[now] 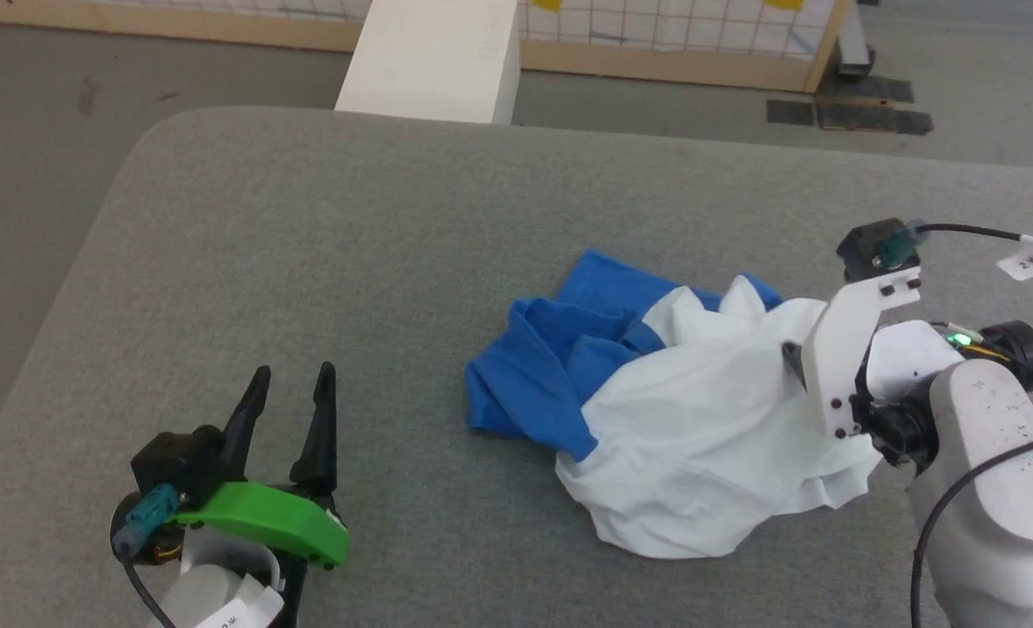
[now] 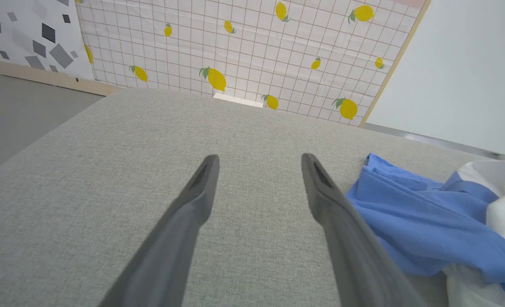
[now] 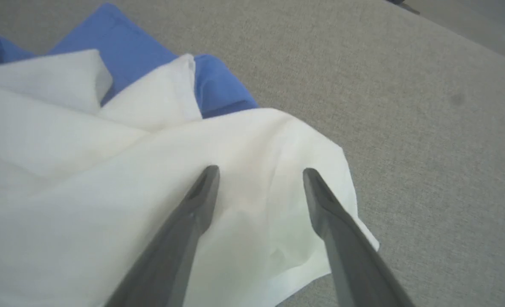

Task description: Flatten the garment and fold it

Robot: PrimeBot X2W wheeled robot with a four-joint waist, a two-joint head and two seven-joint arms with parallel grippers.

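- the t-shirt [image 1: 682, 410] lies in a crumpled heap on the grey padded table [image 1: 351, 262]. it is directly under and ahead of my right gripper [image 3: 259, 170], and off to the right of my left gripper [image 2: 259, 157], near it but apart.
- right gripper: fingers spread wide with nothing between them, hanging over the white body cloth. i cannot tell whether the tips touch it.
- left gripper: also spread wide and empty, pointing across bare table, with the blue sleeve [image 2: 410, 221] just beside its right finger.
- handling, as i judge it: thin, light, limp knit. it won't hold a shape, it will drape and drag its folds when lifted, and stacked layers may come up together.
- where to take hold: the free white edge [image 3: 350, 213] by the right gripper's right fingertip looks like a loose corner lying on the table, so i'd pinch low there. for the left gripper, the blue sleeve's outer fold is nearest.
- risk: the table's cloth surface may grab, so a pull could bunch the shirt rather than spread it.
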